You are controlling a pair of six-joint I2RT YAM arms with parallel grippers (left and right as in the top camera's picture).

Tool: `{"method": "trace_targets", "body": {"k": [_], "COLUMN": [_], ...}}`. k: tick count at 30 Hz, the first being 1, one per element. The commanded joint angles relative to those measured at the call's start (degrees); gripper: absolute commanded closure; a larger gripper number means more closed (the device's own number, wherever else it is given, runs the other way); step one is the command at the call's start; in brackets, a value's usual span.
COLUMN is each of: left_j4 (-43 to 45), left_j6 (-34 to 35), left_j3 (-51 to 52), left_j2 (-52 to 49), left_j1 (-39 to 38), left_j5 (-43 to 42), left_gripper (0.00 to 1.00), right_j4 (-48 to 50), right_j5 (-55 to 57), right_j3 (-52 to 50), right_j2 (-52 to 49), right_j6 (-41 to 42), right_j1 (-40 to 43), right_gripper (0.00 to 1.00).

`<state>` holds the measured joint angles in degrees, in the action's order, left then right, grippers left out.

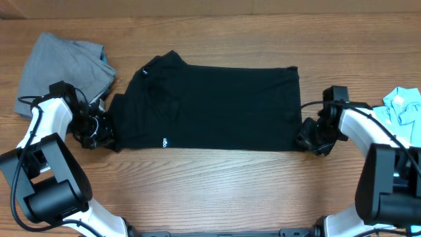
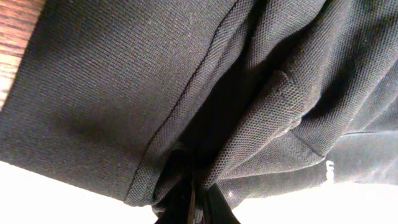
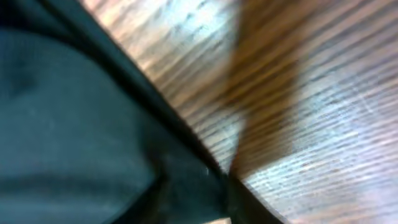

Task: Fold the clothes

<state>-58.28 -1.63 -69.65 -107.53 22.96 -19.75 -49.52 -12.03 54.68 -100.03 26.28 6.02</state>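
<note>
The left gripper, at the left side of the table, is pinched together on the left end of a black shirt. In the left wrist view its dark fingertips meet at the bottom edge of the picture, with folds of black knit cloth gathered into them. The right gripper sits low at the shirt's near right corner, at the cloth edge. Its wrist view is blurred and shows only a dark cloth edge against wood grain, so it cannot be told whether its jaws are apart or together.

Writing: a tiny patch of white lettering sits on the shirt close to its near edge, left of centre, too small to read. The left wrist view catches the end of it at the right, turned sideways and cut off, so it is not readable there either. A small white fleck shows by the collar at the far left of the shirt; it may be a label, and nothing on it can be read.

The black shirt lies flat in the middle of the table, spread lengthwise from left to right as a broad rectangle. Its collar end is at the left and its straight hem at the right. Close up, the fabric is a fine, matte, textured knit with a stitched hem band, and it is creased near the collar.

A crumpled grey garment lies at the far left, beside the left arm. A light-blue garment lies at the right edge, partly behind the right arm
</note>
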Motion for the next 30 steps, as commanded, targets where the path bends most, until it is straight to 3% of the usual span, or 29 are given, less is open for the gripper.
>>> {"method": "trace_targets", "body": {"k": [1, 2, 3, 8, 22, 23, 26, 30], "left_j4": [0.0, -0.1, -0.3, -1.6, -7.0, -7.4, -8.0, -7.9], "left_j6": [-0.9, -0.9, -0.9, -0.5, 2.5, 2.8, 3.0, 3.0], "left_j3": [-1.0, -1.1, -1.2, -2.9, -6.4, -6.4, -6.4, -6.4], "left_j2": [0.1, 0.1, 0.1, 0.1, 0.2, 0.2, 0.2, 0.2], "left_j1": [0.2, 0.3, 0.4, 1.4, 1.9, 1.9, 1.9, 1.9], "left_j5": [0.4, 0.9, 1.4, 2.3, 11.7, 11.9, 11.9, 11.8], "left_gripper": [0.96, 0.96, 0.96, 0.96, 0.96, 0.93, 0.69, 0.57], "right_j4": [0.4, 0.4, 0.3, -1.7, -6.4, -6.8, -7.3, -7.3], "right_j5": [0.6, 1.4, 2.2, 4.5, 4.3, 4.3, 4.3, 4.3], "right_j3": [-1.1, -1.0, -0.7, 1.1, 1.7, 1.7, 1.7, 2.3], "right_j2": [-1.7, -1.6, -1.6, -1.6, -0.2, -0.2, -0.2, -0.2], "right_j6": [0.3, 0.3, 0.5, 2.4, -3.9, -4.2, -4.3, -4.3], "right_j1": [0.2, 0.3, 0.5, 3.9, 7.2, 7.2, 7.2, 7.6], "right_gripper": [0.87, 0.95, 0.96, 0.96, 0.96, 0.95, 0.94, 0.79]}}
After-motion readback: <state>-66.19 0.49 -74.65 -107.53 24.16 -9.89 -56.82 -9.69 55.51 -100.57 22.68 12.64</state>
